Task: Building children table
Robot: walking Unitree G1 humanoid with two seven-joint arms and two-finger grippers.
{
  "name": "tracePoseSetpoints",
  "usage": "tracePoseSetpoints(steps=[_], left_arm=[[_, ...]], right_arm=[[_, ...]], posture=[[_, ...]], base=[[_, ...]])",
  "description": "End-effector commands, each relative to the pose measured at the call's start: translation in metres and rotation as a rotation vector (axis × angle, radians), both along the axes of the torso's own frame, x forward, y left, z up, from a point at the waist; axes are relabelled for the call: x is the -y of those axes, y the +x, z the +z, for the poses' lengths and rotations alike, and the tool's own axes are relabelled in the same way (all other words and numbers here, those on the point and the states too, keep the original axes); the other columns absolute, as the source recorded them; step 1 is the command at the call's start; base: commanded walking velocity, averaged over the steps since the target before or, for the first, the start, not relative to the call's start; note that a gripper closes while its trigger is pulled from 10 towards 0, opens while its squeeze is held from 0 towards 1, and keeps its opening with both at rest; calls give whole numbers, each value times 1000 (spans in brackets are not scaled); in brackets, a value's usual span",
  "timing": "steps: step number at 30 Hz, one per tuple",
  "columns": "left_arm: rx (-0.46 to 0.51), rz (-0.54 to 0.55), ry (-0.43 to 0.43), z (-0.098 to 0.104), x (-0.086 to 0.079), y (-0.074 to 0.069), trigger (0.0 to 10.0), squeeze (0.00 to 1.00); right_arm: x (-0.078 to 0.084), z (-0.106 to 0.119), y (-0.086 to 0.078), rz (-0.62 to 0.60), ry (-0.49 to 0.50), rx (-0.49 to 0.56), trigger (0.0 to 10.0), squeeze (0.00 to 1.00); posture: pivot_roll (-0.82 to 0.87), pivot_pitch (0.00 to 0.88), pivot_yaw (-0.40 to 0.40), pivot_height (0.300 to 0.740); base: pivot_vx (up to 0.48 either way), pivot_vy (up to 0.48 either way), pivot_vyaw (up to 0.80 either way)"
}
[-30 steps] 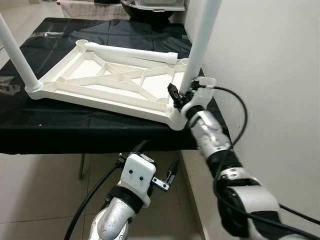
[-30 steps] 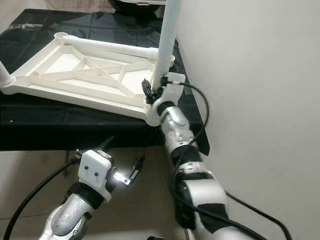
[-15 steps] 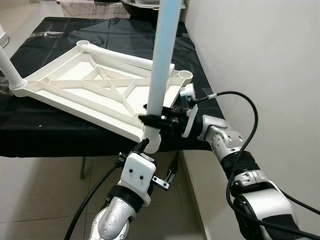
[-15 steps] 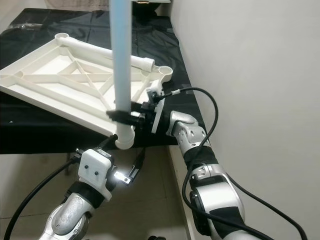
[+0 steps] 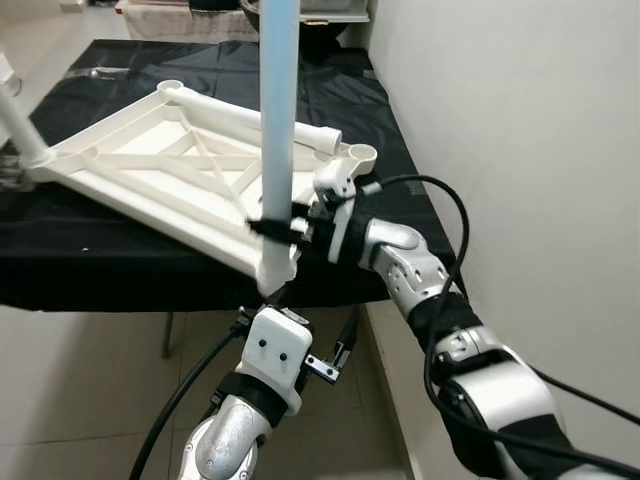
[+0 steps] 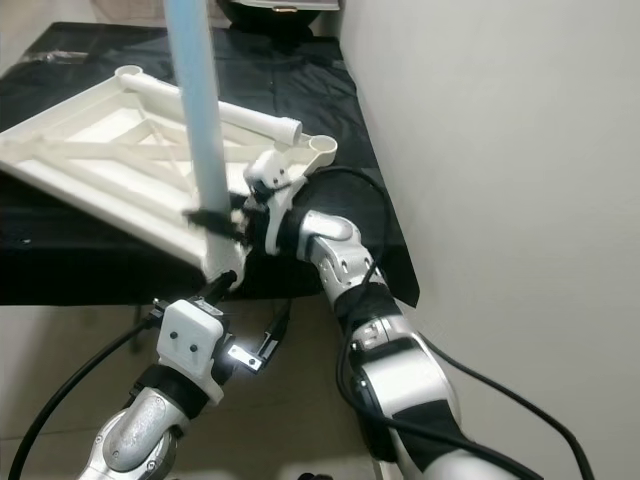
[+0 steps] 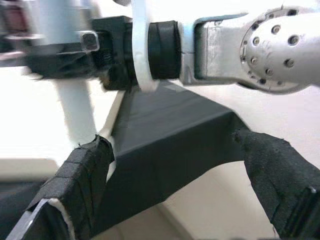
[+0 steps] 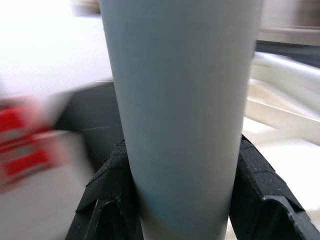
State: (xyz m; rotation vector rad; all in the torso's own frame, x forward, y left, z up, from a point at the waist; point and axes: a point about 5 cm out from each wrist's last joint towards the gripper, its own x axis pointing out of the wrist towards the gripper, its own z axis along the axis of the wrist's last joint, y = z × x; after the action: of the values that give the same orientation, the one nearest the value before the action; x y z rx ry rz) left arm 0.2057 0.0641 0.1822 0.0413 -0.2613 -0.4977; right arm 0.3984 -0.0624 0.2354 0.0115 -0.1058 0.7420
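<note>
A white plastic table top (image 5: pixel 110 160) lies upside down on a black-covered table (image 5: pixel 120 255). A pale leg (image 5: pixel 278 120) stands upright in its near corner socket. My right gripper (image 5: pixel 275 228) is shut on this leg just above the socket, and its black fingers (image 8: pixel 105 200) press both sides of the tube. A second leg (image 5: pixel 20 125) stands at the left corner. A loose leg (image 5: pixel 260 118) lies along the far edge beside an empty socket (image 5: pixel 362 155). My left gripper (image 5: pixel 315 315) is held open in front of the table edge, with nothing between its fingers (image 7: pixel 75 190).
A white wall (image 5: pixel 520 150) runs close along the right side of the table. The near corner of the table top overhangs the table's front edge. Tiled floor (image 5: pixel 80 380) lies below. A dark tub (image 5: pixel 330 15) stands at the back.
My right gripper has swung left with the upright leg, and the table top has turned on the cloth, its near corner sliding left. The left arm has stayed put.
</note>
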Motion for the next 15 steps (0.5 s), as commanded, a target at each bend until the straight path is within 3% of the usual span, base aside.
tracePoseSetpoints(steps=[1, 4, 7, 8, 9, 15], left_arm=[[-14, 0, 0, -2, -1, -1, 10000, 0], [-14, -1, 0, -2, 0, -1, 10000, 0], [-13, 0, 2, -2, -1, -1, 10000, 0], [-13, 0, 2, -2, -1, -1, 10000, 0], [-12, 1, 3, -2, -1, -1, 10000, 0], [-12, -2, 5, -2, 0, -1, 10000, 0]], right_arm=[[30, -23, 10, -302, 28, -139, 0, 0], [35, -26, 11, -374, 36, -159, 0, 0], [61, -41, 11, -764, 109, -233, 0, 0], [61, -41, 11, -764, 109, -233, 0, 0], [68, -47, 7, -916, 146, -252, 0, 0], [54, -52, 0, -1036, 195, -266, 0, 0]], posture=[[113, 186, -90, 740], [113, 186, -90, 740], [117, 186, -92, 740], [117, 186, -92, 740], [117, 186, -92, 740], [116, 186, -94, 740]], base=[[0, 0, 0], [0, 0, 0], [0, 0, 0], [0, 0, 0], [0, 0, 0], [0, 0, 0]])
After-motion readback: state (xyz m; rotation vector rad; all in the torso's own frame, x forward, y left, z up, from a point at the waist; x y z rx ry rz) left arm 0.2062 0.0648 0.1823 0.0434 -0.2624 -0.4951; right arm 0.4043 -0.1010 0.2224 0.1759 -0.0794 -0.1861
